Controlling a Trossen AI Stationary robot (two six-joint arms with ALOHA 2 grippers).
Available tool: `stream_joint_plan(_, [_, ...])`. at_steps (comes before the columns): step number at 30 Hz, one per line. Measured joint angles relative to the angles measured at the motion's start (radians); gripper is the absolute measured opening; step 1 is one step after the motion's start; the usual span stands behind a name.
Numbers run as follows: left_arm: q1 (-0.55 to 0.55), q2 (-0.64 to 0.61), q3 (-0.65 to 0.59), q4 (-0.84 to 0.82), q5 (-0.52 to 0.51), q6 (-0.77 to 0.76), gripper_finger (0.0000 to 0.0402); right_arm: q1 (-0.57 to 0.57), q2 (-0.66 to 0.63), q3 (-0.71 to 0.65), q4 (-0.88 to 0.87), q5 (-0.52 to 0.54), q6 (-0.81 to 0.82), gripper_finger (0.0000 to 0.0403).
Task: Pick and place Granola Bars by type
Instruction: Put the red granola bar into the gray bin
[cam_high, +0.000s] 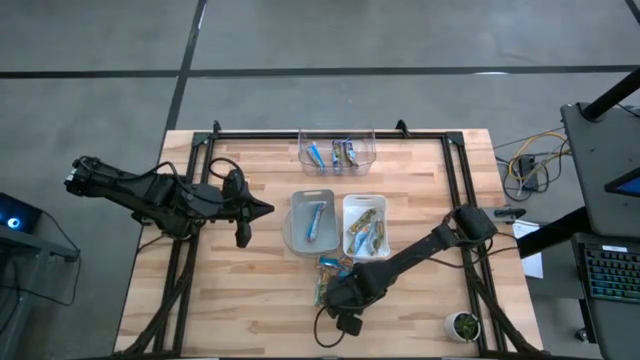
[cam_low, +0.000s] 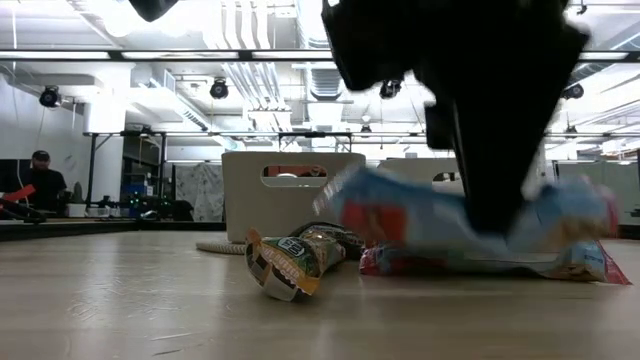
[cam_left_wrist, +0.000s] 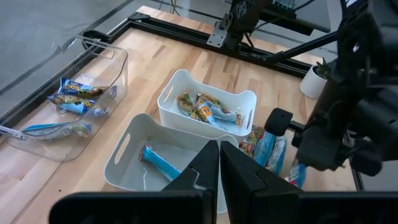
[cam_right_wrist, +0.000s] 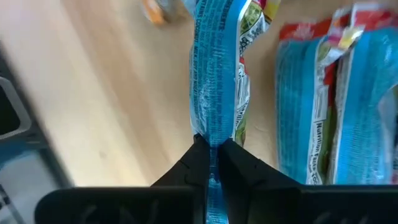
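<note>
A small pile of granola bars (cam_high: 331, 275) lies on the wood near the table's near edge. In the low view a greenish-gold bar (cam_low: 290, 262) rests on its side beside bars with blue and red wrappers (cam_low: 480, 262). My right gripper (cam_right_wrist: 211, 149) is over this pile, shut on a blue bar (cam_right_wrist: 217, 68). The grey bin (cam_high: 312, 222) holds one blue bar (cam_left_wrist: 158, 160). Several bars lie in the white bin (cam_left_wrist: 208, 109) and in the clear bin (cam_left_wrist: 74, 99). My left gripper (cam_left_wrist: 219, 168) hovers shut left of the grey bin. My right gripper pinches the blue bar between its two fingers by a thin flat edge of the wrapper (cam_right_wrist: 212, 140), coming from above. The bar stretches away ahead of the fingers. In the low view it shows blurred and about level (cam_low: 440, 215), just above the bars on the table.
The three bins stand in the table's middle and far part, the clear one (cam_high: 337, 150) at the far edge. A black frame rail (cam_high: 330, 133) runs around the table. A small potted plant (cam_high: 463, 325) stands at the near right corner. Bare wood lies left of the pile.
</note>
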Motion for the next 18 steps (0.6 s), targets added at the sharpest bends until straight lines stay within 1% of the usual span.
stream_joint_plan(5, [0.000,0.000,0.000,0.000,0.000,0.000,0.0000,-0.001,-0.028,0.051,-0.054,0.001,-0.002,0.0017])
stream_joint_plan(11, [0.000,0.000,0.000,0.007,0.000,0.003,0.0000,-0.001,-0.049,0.139,-0.159,0.004,-0.003,0.0017])
stream_joint_plan(18, [0.001,-0.001,0.000,0.008,0.000,0.003,0.0000,-0.023,-0.093,0.252,-0.286,0.070,-0.011,0.0017])
